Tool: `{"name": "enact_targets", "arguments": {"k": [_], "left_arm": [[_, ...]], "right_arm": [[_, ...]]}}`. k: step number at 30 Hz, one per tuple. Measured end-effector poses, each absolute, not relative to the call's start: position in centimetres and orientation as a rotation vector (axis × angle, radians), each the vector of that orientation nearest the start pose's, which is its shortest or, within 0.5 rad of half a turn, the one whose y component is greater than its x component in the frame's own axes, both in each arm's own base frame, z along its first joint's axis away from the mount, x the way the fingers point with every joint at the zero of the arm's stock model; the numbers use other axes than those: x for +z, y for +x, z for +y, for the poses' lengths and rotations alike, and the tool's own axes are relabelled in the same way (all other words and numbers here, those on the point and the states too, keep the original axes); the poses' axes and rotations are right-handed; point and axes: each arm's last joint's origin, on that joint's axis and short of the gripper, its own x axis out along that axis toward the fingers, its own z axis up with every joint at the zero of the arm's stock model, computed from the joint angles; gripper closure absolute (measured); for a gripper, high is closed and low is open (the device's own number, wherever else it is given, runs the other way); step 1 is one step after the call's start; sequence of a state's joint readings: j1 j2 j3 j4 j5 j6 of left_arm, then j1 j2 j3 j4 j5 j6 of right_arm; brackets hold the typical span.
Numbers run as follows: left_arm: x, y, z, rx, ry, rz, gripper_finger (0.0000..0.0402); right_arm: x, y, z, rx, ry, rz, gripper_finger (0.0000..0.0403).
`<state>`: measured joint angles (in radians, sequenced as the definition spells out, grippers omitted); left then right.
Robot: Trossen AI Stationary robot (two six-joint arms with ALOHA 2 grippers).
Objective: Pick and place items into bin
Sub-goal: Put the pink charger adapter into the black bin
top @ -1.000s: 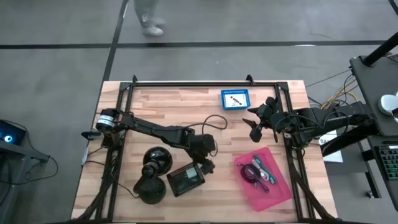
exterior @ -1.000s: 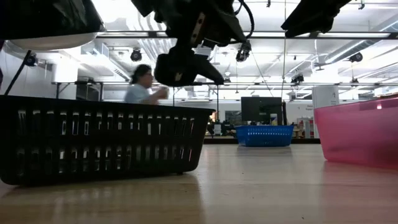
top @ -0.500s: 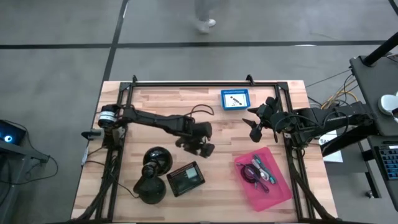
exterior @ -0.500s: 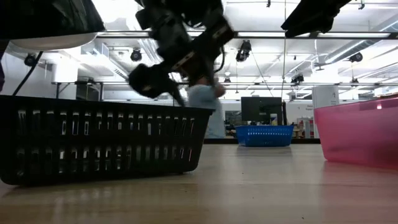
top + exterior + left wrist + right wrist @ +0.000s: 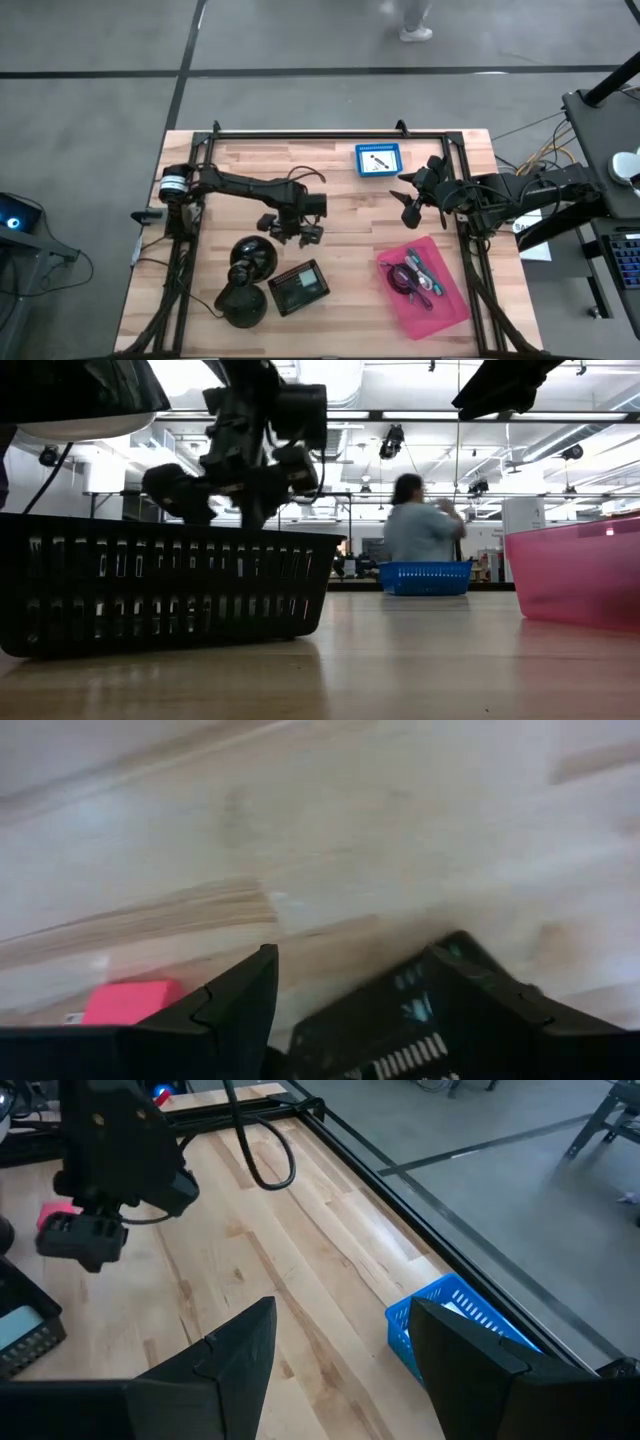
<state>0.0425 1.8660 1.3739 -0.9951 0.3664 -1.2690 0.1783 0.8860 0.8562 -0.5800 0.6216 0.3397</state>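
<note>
My left gripper (image 5: pixel 300 232) hangs open above bare wood near the table's middle, and the boards toward twelve o'clock lie free up to the blue basket (image 5: pixel 378 159) at one o'clock. At six o'clock the black basket (image 5: pixel 300 287) blocks the way, and at seven to eight o'clock the two black domed objects (image 5: pixel 247 278) crowd that corner. Toward four o'clock the pink bin (image 5: pixel 451 296) fills the near right corner. My right gripper (image 5: pixel 410 199), open, waits at three o'clock by the frame's side rail (image 5: pixel 458 190), leaving a clear lane of wood between us.
</note>
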Motion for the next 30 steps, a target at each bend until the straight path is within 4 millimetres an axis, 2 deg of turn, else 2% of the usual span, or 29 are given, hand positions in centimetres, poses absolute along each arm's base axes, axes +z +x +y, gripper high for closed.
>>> {"name": "enact_targets", "arguments": {"k": [7,10,14,23,30], "left_arm": [[18.0,33.5,2.6,0.742,-1.406,1.53,0.0171],[17.6,33.1,3.1,0.702,-1.456,1.57,0.0171],[16.9,32.1,3.1,0.669,-1.465,1.648,0.0171],[15.3,29.9,2.7,0.736,-1.487,1.793,0.0171],[15.3,29.1,2.5,0.744,-1.474,1.864,0.0171]], "right_arm": [[30.8,17.5,1.4,-0.518,0.086,0.484,0.0188],[30.8,17.5,1.4,-0.518,0.086,0.485,0.0188],[30.8,17.5,1.4,-0.517,0.085,0.485,0.0188],[30.8,17.5,1.4,-0.517,0.082,0.486,0.0188],[30.7,17.4,1.4,-0.52,0.073,0.507,0.0188]]}}
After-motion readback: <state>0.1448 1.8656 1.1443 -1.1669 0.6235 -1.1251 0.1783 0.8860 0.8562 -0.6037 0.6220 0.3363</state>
